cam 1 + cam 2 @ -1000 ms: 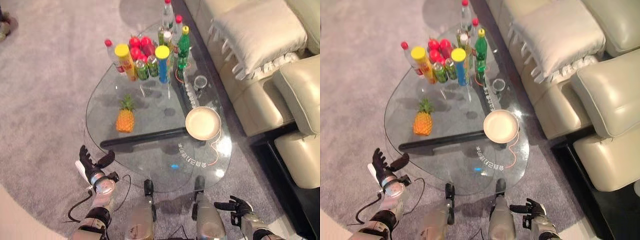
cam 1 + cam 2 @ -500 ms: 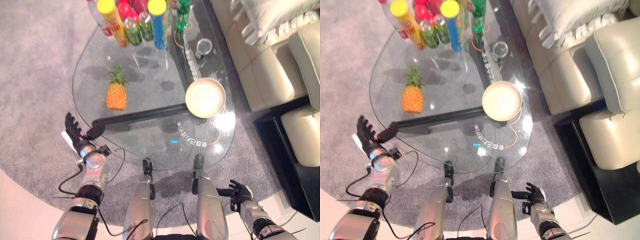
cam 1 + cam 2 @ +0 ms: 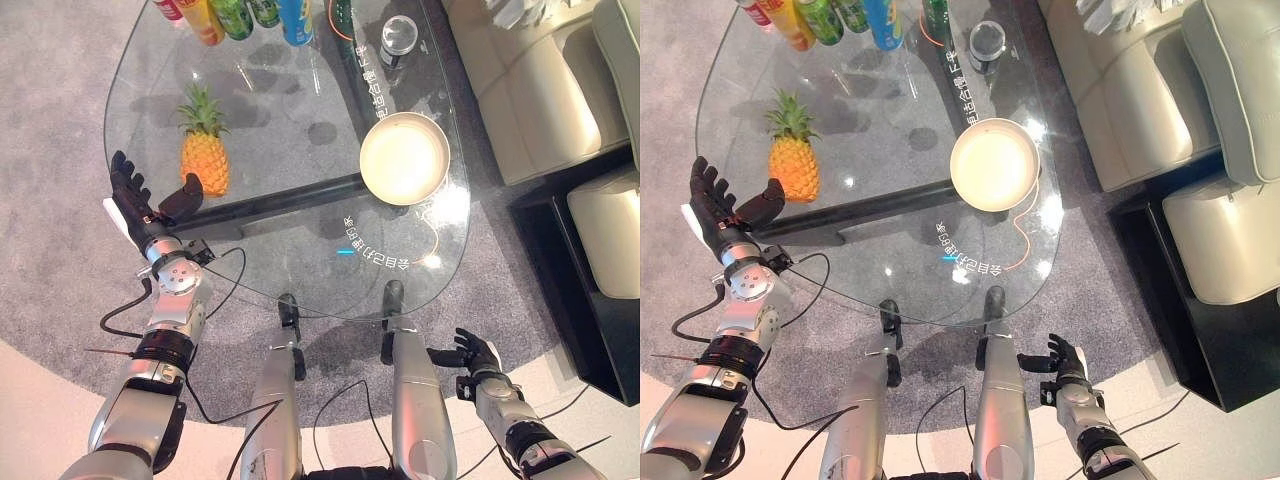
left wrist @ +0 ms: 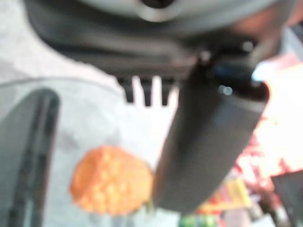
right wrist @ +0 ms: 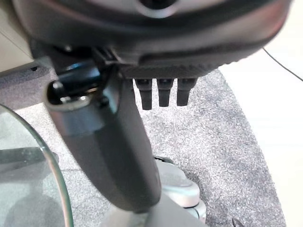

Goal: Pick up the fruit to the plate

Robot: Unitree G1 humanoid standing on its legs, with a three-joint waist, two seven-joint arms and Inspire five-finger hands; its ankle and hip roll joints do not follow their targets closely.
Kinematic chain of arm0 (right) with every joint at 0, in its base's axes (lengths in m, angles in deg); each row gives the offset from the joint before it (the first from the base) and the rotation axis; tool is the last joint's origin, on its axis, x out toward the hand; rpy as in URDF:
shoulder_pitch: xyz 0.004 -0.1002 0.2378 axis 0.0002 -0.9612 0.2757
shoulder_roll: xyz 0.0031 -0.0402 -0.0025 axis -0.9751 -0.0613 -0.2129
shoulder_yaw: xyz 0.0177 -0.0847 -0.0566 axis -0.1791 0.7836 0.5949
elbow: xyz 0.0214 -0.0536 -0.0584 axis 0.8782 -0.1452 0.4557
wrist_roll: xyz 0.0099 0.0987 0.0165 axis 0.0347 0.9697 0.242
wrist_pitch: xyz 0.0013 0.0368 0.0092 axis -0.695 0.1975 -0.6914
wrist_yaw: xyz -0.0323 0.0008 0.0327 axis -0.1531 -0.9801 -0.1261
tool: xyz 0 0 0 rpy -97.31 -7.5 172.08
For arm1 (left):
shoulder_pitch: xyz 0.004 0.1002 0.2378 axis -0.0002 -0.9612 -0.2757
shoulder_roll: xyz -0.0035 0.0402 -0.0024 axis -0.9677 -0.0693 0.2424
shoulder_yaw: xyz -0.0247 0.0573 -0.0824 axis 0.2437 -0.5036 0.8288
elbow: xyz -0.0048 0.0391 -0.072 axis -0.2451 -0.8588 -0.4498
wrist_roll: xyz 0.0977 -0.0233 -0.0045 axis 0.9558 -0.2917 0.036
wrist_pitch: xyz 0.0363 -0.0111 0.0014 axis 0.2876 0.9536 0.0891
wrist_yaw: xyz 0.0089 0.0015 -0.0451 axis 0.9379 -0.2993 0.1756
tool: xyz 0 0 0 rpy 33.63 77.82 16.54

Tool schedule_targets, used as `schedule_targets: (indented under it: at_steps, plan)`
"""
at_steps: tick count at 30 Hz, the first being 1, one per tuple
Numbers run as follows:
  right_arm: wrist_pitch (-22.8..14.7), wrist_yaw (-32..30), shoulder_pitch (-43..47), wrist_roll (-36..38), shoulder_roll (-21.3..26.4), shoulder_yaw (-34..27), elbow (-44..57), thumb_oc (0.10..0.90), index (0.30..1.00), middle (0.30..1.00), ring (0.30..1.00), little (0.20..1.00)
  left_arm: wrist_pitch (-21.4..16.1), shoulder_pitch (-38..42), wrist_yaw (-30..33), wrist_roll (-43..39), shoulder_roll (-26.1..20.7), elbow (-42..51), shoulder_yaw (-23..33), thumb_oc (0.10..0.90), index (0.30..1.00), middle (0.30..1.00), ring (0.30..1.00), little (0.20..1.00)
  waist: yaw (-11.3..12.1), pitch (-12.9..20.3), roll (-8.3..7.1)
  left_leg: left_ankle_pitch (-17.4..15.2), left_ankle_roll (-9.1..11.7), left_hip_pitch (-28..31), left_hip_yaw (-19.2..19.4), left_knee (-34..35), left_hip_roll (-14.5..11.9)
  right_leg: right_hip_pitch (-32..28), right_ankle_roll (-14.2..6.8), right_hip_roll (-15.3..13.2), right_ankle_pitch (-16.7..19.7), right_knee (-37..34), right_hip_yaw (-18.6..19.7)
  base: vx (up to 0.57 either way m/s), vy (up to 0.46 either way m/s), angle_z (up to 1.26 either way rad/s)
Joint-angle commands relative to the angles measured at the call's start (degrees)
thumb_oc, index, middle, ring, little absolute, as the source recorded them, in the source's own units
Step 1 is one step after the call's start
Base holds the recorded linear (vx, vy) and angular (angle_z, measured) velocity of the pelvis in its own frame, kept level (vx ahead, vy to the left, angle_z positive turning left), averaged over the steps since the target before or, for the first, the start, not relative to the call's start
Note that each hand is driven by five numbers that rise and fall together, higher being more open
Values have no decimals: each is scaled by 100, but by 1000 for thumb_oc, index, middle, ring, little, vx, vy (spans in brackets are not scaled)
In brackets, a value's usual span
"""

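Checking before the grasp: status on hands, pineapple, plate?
Left hand open beside pineapple, not holding. Right hand open, low, off the table. Plate empty; bare glass between fruit and plate.

Pineapple [image 3: 204,152] lying on table — plate [image 3: 404,159] apart

On the glass desk [image 3: 300,270] stood one pineapple [image 3: 204,150], one cream plate [image 3: 404,160] and one small round glass dish [image 3: 399,32]. At the far edge, several cans or bottles [image 3: 240,15] were partly visible. Two hands showed.
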State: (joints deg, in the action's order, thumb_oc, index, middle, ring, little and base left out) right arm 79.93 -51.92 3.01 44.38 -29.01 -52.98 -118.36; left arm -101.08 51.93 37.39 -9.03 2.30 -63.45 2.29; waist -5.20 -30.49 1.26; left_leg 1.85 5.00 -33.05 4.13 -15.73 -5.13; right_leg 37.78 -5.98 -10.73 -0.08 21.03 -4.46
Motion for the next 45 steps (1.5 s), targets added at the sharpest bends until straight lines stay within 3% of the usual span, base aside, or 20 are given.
schedule_targets:
  at_steps: [1,11,28,33,38,45]
  plan:
    - [-7,-146,-333,6,114,246,138,800,900,900,900,900,-472,533,-610,-739,-753,216,103,800,900,900,900,900,-60,70,-239,-720,-345,-574,594,-855,580,11,365,625,-183,-333,-337,0,0,0]
    - [-30,-291,-250,44,107,291,241,800,900,900,900,900,-371,790,-988,-1328,-815,160,26,800,900,900,900,900,-129,70,-189,-682,-350,-900,620,-834,620,400,320,597,-59,-368,-306,-1,10,0]
    - [-45,-452,-234,251,69,509,468,800,900,900,900,900,-181,1223,-729,-1297,-988,-510,-206,800,900,900,900,900,-233,70,-324,-577,-339,-1233,658,-712,635,780,288,660,69,-458,-240,0,0,0]
    - [-49,-495,-199,350,48,563,495,800,900,900,900,900,187,1346,-547,-1085,-1028,-727,-360,800,900,900,900,900,-258,70,-344,-543,-336,-1326,652,-685,634,891,288,670,108,-480,-223,0,0,0]
    - [-70,-497,-162,365,48,593,499,800,900,900,900,900,446,1435,-767,-1021,-1039,-876,-530,800,900,900,900,900,-273,70,-346,-518,-341,-1349,666,-641,640,913,275,676,141,-525,-221,0,0,0]
    - [-94,-526,-112,377,38,643,479,800,900,900,900,900,573,1494,-885,-1064,-1046,-895,-652,800,900,900,900,900,-280,70,-332,-488,-331,-1355,697,-600,633,913,266,677,155,-564,-212,0,0,0]
